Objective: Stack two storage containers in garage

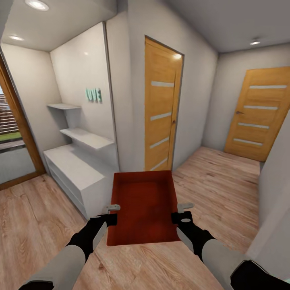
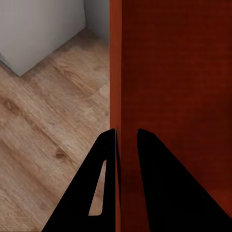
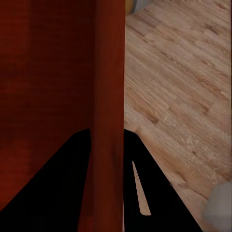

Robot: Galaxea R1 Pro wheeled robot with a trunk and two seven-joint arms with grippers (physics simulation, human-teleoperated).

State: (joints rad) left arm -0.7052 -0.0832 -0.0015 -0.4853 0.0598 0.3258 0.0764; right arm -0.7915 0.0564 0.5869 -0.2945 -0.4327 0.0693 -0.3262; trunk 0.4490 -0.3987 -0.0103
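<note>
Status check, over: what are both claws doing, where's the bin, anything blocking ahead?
Left claw and right claw shut on orange-red rectangular plastic bin walls, carried level over wood floor. White low cabinet close on left; hallway ahead open.

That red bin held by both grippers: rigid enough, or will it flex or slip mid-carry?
Probably rigid: the storage container stays flat and square-edged, held only at its side walls by the left gripper and right gripper. Likely light, since it is open, shallow and looks empty. Slipping is possible: each pinch is narrow on a smooth wall, so fast turns could tilt it.
</note>
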